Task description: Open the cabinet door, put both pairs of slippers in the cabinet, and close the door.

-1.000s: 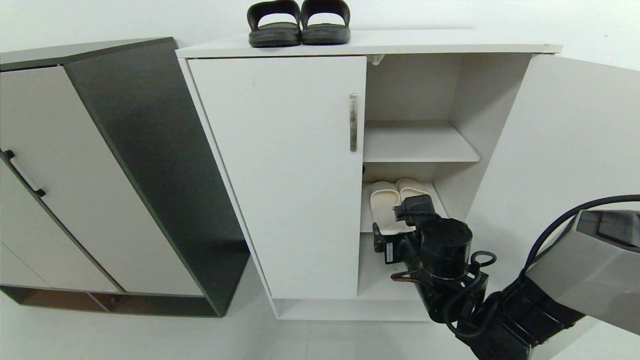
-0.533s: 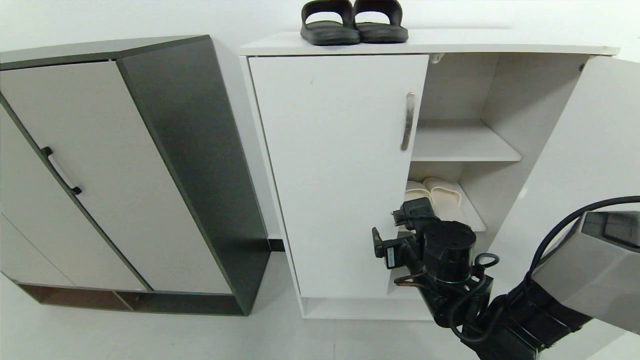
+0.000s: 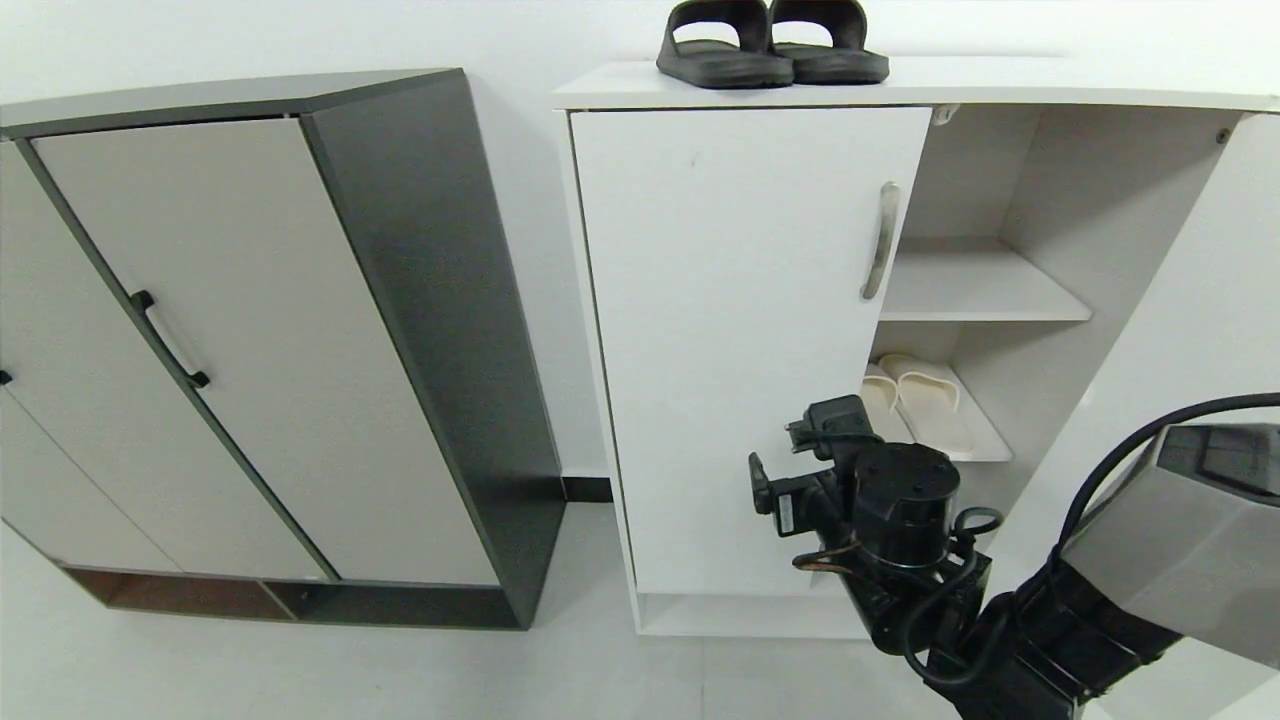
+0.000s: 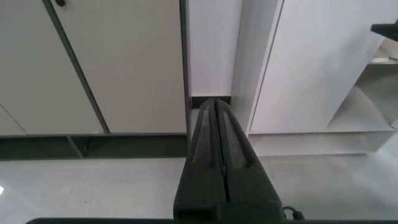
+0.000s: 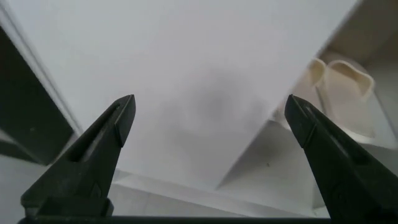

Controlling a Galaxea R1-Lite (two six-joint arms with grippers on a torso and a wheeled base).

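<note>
Cream slippers lie side by side on the lower shelf inside the white cabinet, so one pair looks put away. Black slippers sit together on the cabinet's top, above its closed left door, and have not yet been stowed. The cabinet's right door stands swung wide, and an upper shelf sits just above the cream pair. The right gripper hangs low in front of the cabinet, facing the bottom of the closed left door near the opening, with its fingers spread wide and nothing between them. The left gripper is low and off the cabinet's left front corner, with its fingers pressed together on nothing. By my reading the job is about half done: the door is open and the first pair is in. What remains is lifting the black pair off the top, setting it on a shelf inside, and swinging the right door closed.
</note>
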